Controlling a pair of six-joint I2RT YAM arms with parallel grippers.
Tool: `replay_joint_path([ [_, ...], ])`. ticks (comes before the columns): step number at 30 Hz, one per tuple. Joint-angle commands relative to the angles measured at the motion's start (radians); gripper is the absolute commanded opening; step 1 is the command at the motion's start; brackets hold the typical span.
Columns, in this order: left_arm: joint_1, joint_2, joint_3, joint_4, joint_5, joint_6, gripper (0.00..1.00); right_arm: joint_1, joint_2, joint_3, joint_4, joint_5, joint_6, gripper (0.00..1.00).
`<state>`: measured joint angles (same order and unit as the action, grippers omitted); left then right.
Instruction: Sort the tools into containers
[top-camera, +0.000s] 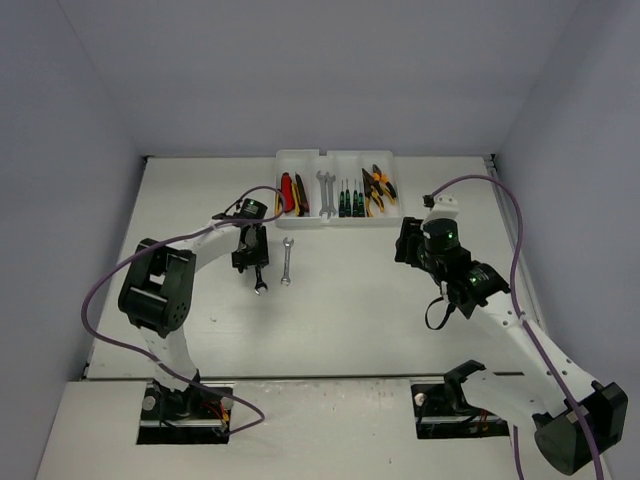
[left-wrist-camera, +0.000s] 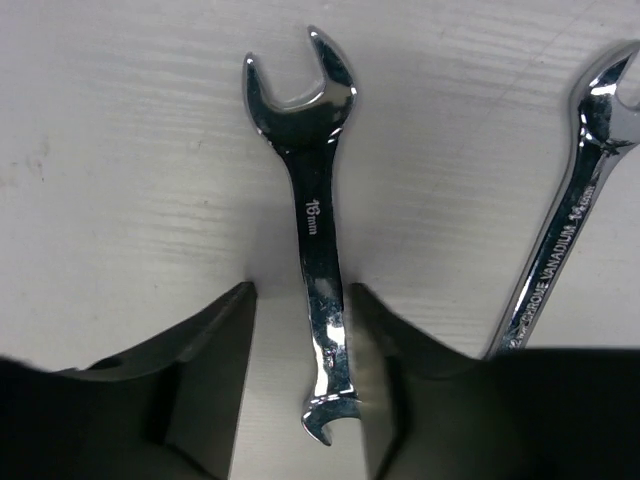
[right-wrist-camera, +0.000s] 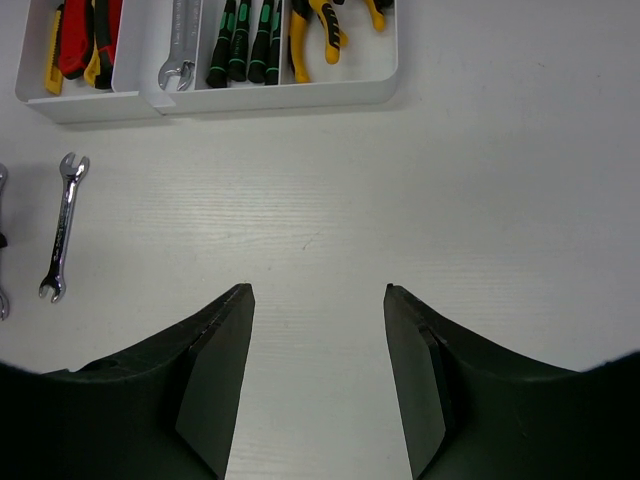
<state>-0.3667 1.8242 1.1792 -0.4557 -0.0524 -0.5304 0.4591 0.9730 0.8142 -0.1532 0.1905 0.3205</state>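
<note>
table (top-camera: 350, 320): white, faint wood grain | walls (top-camera: 300, 70): plain pale grey-blue

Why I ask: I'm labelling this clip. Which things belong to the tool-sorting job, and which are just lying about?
Job:
- silver open-end wrench, straddled by the open left gripper
- second silver wrench beside it
- translucent white plastic tray, holding red and yellow cutters, two more wrenches, black-green screwdrivers and yellow-handled pliers

Just there:
- purple arm cables
- white table
</note>
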Motion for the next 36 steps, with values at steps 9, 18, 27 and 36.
replay_joint_path([
  [9, -0.011, -0.052, -0.004, 0.023, -0.024, -0.031, 0.00, 0.000, -0.013, -0.013, 0.057, 0.061, -0.005, 0.52],
  [18, -0.042, -0.260, 0.034, 0.034, 0.013, -0.033, 0.00, 0.000, -0.032, -0.027, 0.059, 0.086, 0.003, 0.52],
  [27, -0.082, -0.208, 0.235, 0.120, 0.123, -0.027, 0.00, -0.002, -0.080, -0.043, 0.062, 0.150, 0.022, 0.52],
  [36, -0.097, 0.051, 0.486, 0.290, 0.250, 0.005, 0.00, -0.002, -0.085, -0.063, 0.076, 0.162, 0.029, 0.52],
])
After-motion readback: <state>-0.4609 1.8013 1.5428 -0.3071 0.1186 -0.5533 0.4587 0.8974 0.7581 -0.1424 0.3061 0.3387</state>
